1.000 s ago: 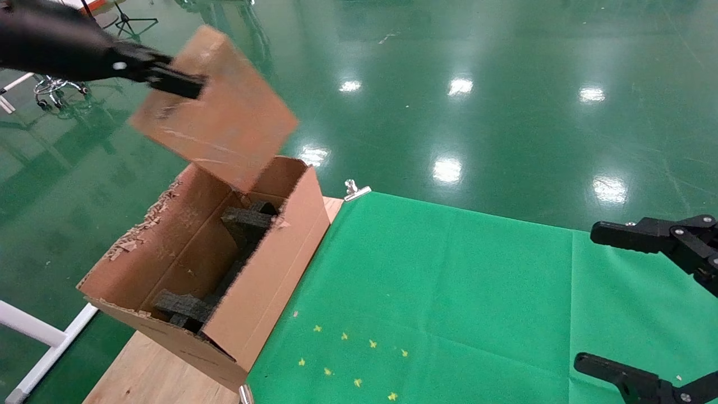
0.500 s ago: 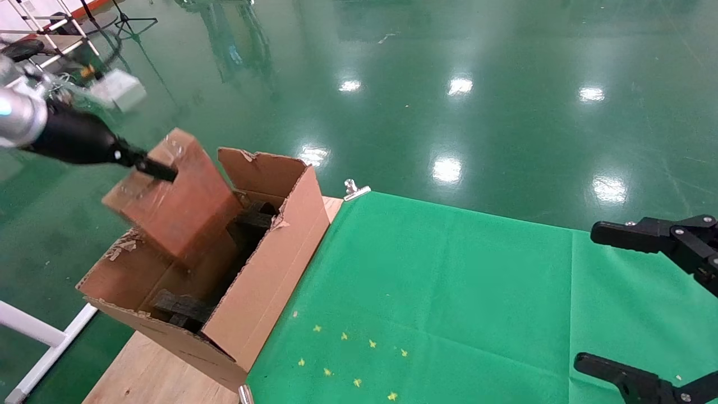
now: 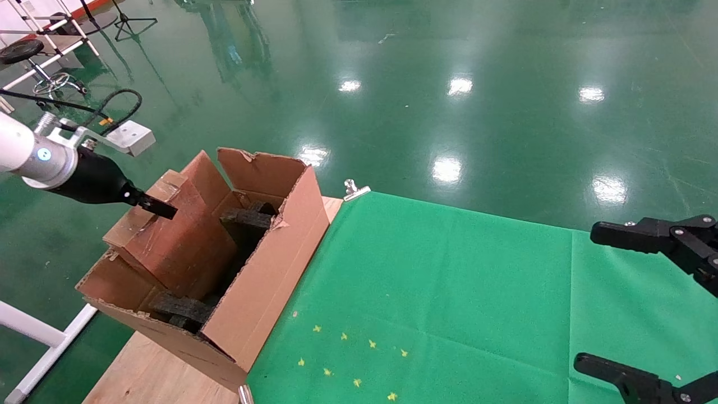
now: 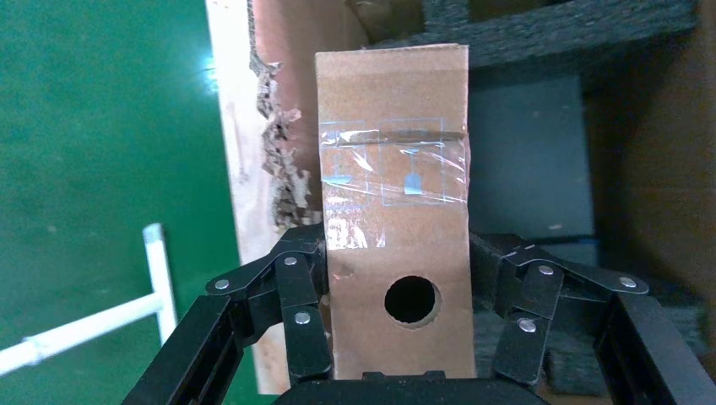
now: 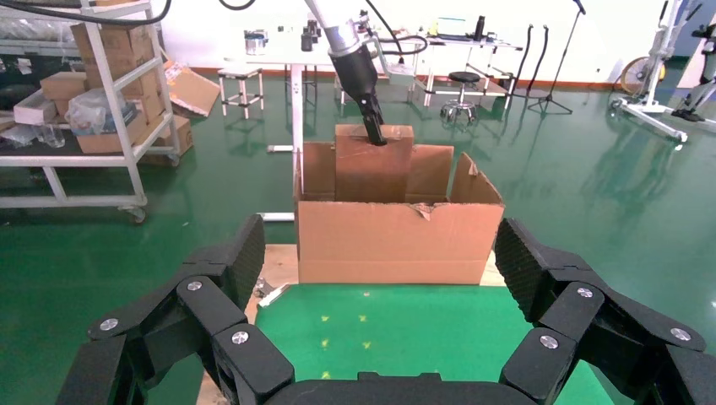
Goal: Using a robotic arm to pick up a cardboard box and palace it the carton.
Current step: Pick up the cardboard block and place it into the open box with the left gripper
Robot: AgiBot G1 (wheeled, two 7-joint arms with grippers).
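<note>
My left gripper [image 3: 160,209], on the white robotic arm [image 3: 22,154] with the blue light ring, is shut on the cardboard box [image 3: 174,247]. The box is tilted and sits partly down inside the carton [image 3: 269,280], against its left wall. In the left wrist view the box [image 4: 393,194] is taped, has a round black hole [image 4: 411,299], and sits between my fingers [image 4: 304,278] of the left gripper [image 4: 397,253]. Black foam [image 3: 247,217] lies beside it. The right wrist view shows the box [image 5: 371,164] sticking up out of the carton [image 5: 397,240]. My right gripper [image 3: 608,297] is open and empty at the right.
The carton stands on the wooden table's left end [image 3: 146,376], with torn rims [image 4: 279,152]. A green cloth [image 3: 449,292] with small yellow marks [image 3: 348,353] covers the table, held by a metal clip [image 3: 354,189]. A white frame [image 3: 39,336] stands on the floor at left.
My left gripper has carried the cardboard box down from high above the carton into its left side. The right arm has not moved.
</note>
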